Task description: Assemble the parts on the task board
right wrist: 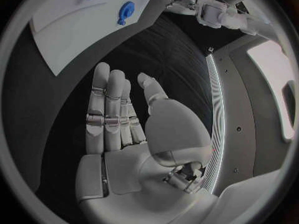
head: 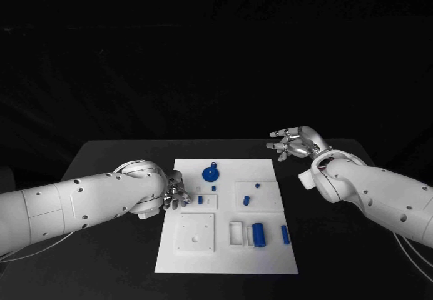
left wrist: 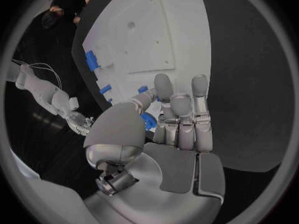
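Left hand (head: 174, 191) gripping a blue part (left wrist: 148, 120) at the board's (head: 271, 262) left edge.
Right hand (head: 294, 144) is hovering off the board, fingers apart and empty; the small part, pinched between left thumb and fingers, could slip or tilt and jam in its socket.

Black matte table (head: 117, 250), dark rectangular top, far edge visible beyond board. White rectangular task board (head: 271, 265) lying flat directly on table, centred, long axis running away from robot (near short edge close to table's front). Bare black surface flanking board on both sides; narrower strip on far side. Left wrist view: same white board (left wrist: 181, 30) flat against black tabletop (left wrist: 249, 84).
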Controlling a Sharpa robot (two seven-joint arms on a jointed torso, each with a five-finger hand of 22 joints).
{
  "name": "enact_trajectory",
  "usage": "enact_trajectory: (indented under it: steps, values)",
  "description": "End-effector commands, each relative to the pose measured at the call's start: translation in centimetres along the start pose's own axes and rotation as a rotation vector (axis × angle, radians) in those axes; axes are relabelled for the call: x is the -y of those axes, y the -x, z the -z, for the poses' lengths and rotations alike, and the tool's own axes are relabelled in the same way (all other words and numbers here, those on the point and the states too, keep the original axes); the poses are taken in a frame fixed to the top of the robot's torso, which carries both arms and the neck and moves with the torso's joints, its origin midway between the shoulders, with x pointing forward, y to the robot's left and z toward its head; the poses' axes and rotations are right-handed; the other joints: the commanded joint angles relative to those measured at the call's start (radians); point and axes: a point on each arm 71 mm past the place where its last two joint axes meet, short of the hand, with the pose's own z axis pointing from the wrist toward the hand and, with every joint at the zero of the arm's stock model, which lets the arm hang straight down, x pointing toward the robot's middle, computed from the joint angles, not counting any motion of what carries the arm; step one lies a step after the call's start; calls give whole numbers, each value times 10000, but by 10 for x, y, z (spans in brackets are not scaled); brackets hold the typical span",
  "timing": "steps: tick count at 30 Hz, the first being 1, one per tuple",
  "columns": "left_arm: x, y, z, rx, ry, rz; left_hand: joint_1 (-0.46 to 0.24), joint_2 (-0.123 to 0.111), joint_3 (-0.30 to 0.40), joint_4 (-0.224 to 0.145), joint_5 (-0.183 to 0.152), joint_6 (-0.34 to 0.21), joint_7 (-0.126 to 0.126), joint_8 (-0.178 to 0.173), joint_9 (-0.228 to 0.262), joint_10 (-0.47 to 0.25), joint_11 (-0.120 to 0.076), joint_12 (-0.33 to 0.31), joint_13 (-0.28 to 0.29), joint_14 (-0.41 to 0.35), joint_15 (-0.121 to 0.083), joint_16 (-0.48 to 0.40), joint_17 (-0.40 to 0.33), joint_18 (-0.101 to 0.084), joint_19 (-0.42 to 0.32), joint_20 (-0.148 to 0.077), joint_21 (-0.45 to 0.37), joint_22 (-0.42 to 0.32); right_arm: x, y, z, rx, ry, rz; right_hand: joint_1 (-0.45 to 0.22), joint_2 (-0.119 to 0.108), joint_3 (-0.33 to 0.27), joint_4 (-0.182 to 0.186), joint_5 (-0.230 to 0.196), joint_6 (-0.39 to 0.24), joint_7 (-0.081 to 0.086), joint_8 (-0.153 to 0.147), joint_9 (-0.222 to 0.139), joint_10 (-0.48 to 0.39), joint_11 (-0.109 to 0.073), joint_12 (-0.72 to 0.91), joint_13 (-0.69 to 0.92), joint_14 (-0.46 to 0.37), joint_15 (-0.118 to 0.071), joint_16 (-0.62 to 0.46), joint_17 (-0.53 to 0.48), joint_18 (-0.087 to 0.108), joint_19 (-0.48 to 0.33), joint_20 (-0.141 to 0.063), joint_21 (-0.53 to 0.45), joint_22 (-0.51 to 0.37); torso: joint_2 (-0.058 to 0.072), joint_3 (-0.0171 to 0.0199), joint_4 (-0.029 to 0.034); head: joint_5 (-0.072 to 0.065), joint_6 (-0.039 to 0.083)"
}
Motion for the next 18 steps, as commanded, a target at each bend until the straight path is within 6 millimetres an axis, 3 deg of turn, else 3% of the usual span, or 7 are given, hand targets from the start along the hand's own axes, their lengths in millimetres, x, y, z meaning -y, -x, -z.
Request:
enact_trajectory:
  steps: [1,18]
  values:
    - [-2,-9,-2,-524,149,-279,-58,28,251,-319,-91,1420,-1091,3,-119,238,-276,48,4,79,-18,46,14,-63,42,27,41,187,-1,-1,0,-142,94,-41,-86,-9,81,3,56,-71,31,-33,-10,-76,-22,15,-5,10,18,-54,-2,-63,27,64,65,-9,7,3,1,-7,4]
    - [0,-8,-3,-536,136,-303,-360,-145,-301,73,-754,1596,-1127,5,-855,241,-283,99,3,112,-18,12,52,-85,103,36,-56,181,-1,-2,0,-140,95,-43,-86,-9,81,3,56,-71,31,-33,-10,-76,-22,15,-5,10,18,-54,-2,-63,27,64,65,-9,2,5,-3,-31,-17]
